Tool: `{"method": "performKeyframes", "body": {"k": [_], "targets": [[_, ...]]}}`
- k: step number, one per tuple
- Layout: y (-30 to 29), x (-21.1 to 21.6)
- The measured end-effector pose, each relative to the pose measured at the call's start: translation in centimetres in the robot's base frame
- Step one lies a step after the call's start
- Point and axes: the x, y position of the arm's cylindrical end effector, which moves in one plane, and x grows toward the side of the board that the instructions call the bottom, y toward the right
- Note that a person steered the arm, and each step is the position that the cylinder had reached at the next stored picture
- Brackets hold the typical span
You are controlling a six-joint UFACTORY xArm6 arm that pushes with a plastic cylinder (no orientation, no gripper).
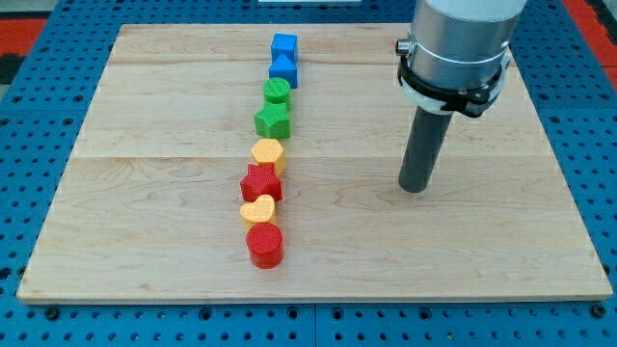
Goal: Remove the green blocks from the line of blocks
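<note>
A line of blocks runs down the middle of the wooden board (pixel 145 193). From the view's top: a blue cube (pixel 283 46), a blue triangle block (pixel 284 69), a green cylinder (pixel 277 93), a green star (pixel 273 120), a yellow hexagon (pixel 267 152), a red star (pixel 261 182), a yellow heart (pixel 257 208) and a red cylinder (pixel 264 245). My tip (pixel 414 189) rests on the board well to the right of the line, level with the red star. It touches no block.
The board lies on a blue perforated table (pixel 29 116). The arm's grey body (pixel 458 43) hangs over the board's top right part.
</note>
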Motion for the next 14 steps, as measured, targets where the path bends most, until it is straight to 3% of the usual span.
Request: {"method": "performKeyframes", "body": {"k": [1,2,3,4,7,12,14], "targets": [[-0.3,-0.1],[-0.5,-4.2],[-2.9,-8.8],[-8.8,-10.8],[-24.8,-10.9],[-22.8,-9.1],[-30.6,-8.7]]}}
